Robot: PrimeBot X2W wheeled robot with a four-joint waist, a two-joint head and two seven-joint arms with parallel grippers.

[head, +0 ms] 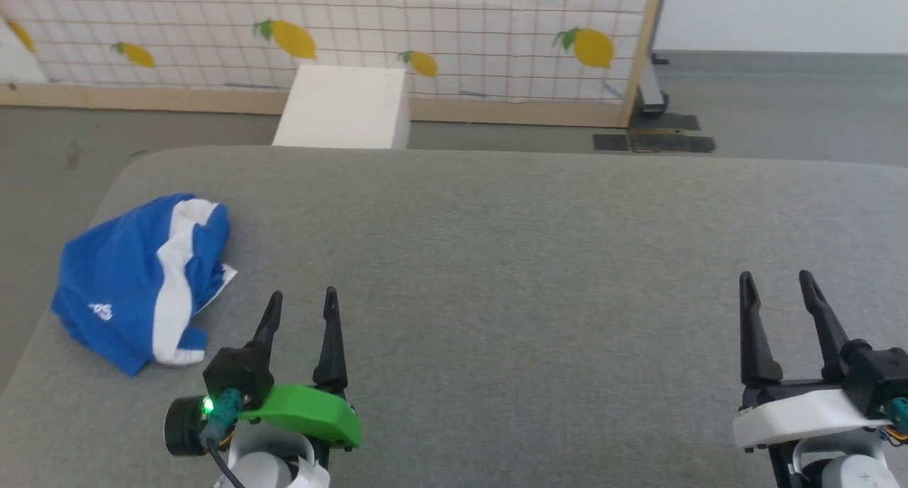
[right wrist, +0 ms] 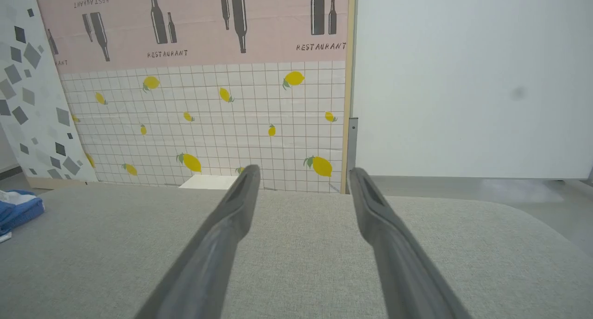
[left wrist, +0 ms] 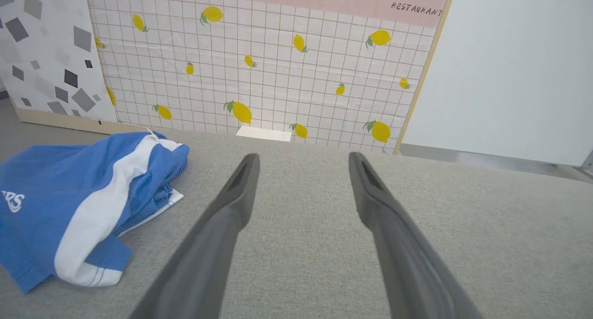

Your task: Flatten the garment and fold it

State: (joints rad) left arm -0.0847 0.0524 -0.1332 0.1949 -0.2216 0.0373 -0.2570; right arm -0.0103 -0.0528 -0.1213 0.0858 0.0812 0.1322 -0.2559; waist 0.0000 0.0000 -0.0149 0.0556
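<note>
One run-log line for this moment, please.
stage: folding not started | blue shorts: crumpled, unheld, far left | left gripper: open, beside shorts, apart | right gripper: open, empty

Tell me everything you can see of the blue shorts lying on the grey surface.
The garment is bright blue, thin sportswear fabric with a broad white stripe and small white lettering too folded to read whole. It lies crumpled in a loose heap, not flattened, near the left edge of the grey cushioned surface. A white flap pokes out on its right. Only the surface touches it; the open left gripper stands apart, to its right.
</note>
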